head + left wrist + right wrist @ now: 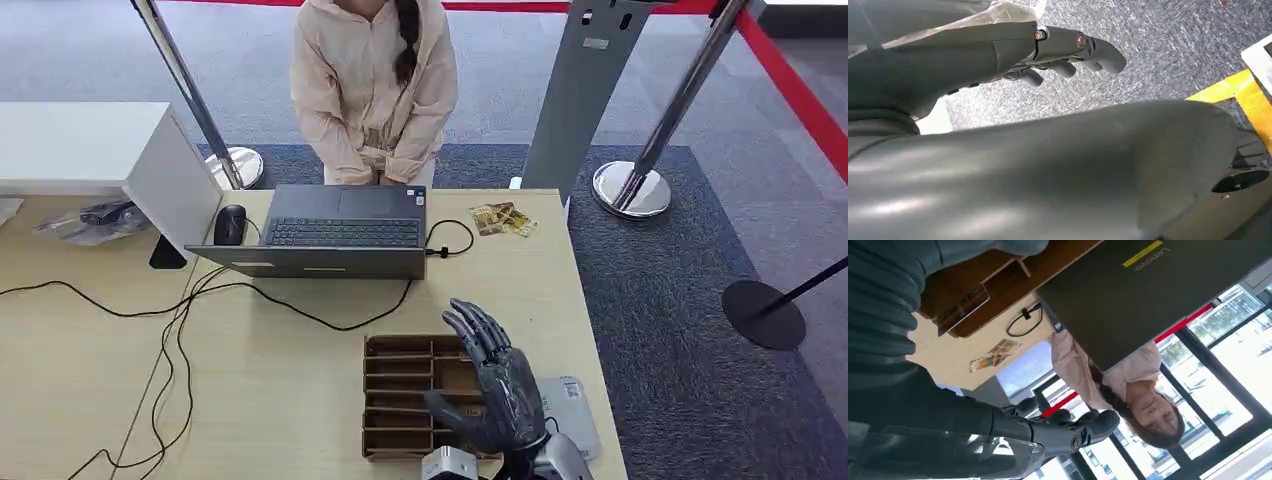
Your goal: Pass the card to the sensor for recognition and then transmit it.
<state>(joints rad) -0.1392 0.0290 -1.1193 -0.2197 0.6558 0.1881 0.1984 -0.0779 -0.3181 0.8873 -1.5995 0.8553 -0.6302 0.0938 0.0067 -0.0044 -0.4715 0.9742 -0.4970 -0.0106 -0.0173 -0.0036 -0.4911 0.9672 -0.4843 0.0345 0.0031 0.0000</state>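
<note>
1. At the far left of the head view a white cabinet (90, 145) stands on the wooden desk (280, 400), a black mouse (229, 224) beside it.
2. Dark cables (170, 330) trail across the desk toward the laptop (335, 232), which faces a person in a pale jacket (372, 85).
3. The left hand (1058, 52) hangs over grey carpet, fingers loosely curled, holding nothing.
4. A brown slotted tray (400, 395) sits near the desk's front edge; a card (963, 307) lies in one slot.
5. The right hand (495, 385) hovers over the tray, fingers spread wide and empty.
6. The pale sensor (572, 410) lies just right of the tray, and printed cards (503, 219) lie beyond, right of the laptop.
</note>
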